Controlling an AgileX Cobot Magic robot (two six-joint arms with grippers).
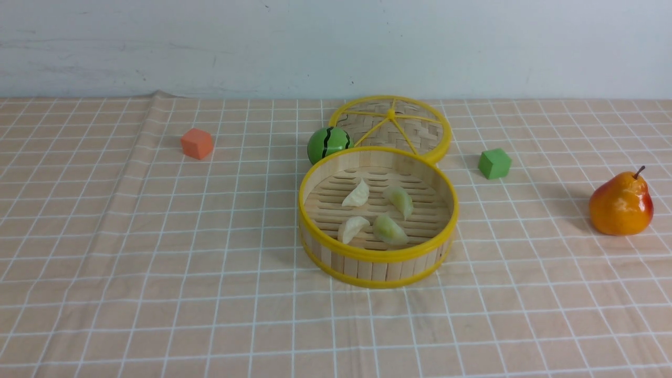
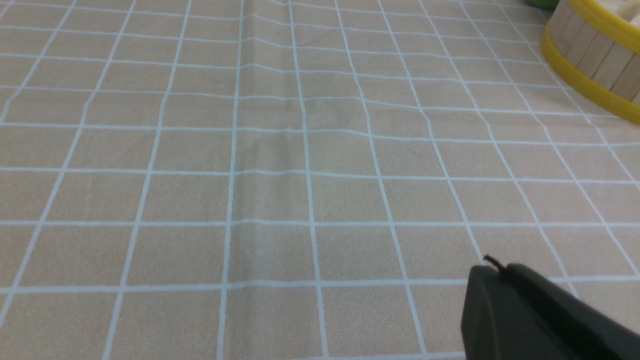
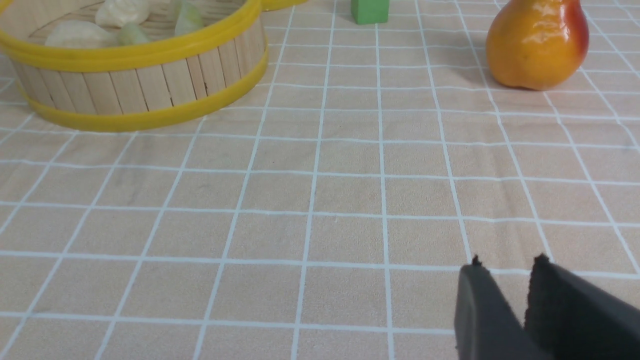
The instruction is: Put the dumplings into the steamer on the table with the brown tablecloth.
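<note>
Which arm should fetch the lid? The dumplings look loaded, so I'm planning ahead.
Probably right: the lid lies behind the steamer, offset rightward, and the toy watermelon crowds its left edge.

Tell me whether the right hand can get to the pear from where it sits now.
Probably yes. In the right wrist view, only bare brown tablecloth lies between the right hand and the pear. The pear stands alone, well clear of the steamer and the green cube.
</note>
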